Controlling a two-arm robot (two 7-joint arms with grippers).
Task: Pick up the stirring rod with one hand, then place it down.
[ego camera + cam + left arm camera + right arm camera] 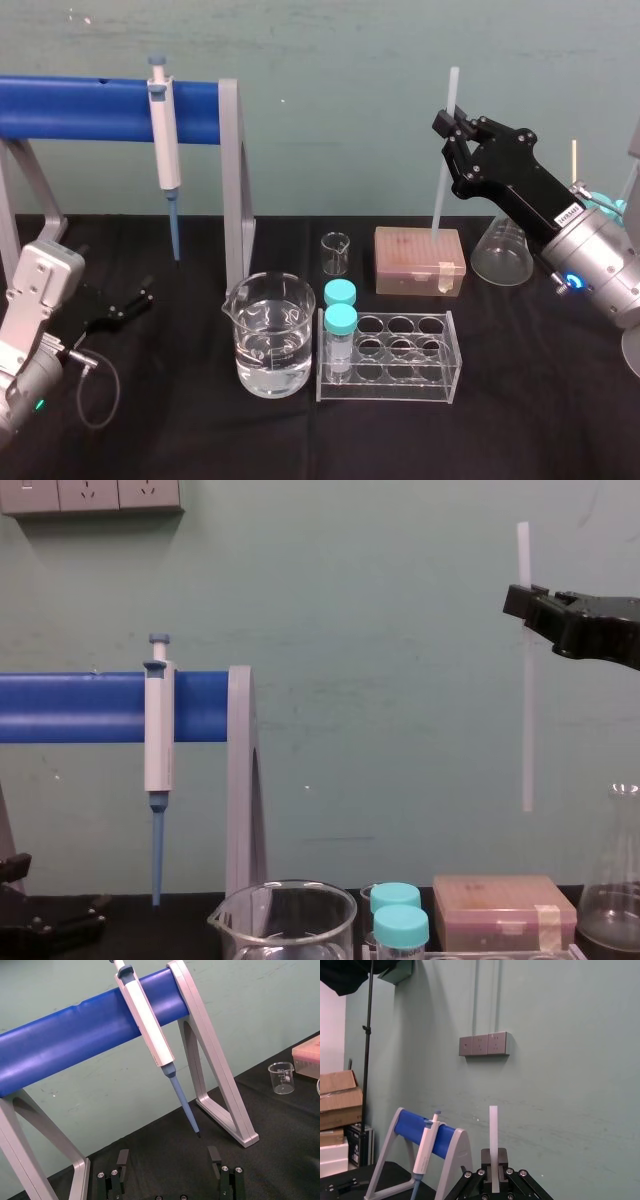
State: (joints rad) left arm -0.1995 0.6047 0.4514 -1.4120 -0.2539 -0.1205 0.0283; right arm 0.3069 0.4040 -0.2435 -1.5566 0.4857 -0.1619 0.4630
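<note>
Above the black table (520,430), the right hand (452,125) grips the upright stirring rod (441,190) near its top.

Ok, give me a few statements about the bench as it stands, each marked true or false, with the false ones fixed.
1. The right gripper holds the stirring rod upright, clear of the table. True.
2. The pipette lies flat on the table. False: the pipette hangs from the blue bar.
3. The rack holds two teal-capped vials. True.
4. The left gripper is shut on a small beaker. False: the left gripper sits low on the left, its fingers apart and empty.
</note>
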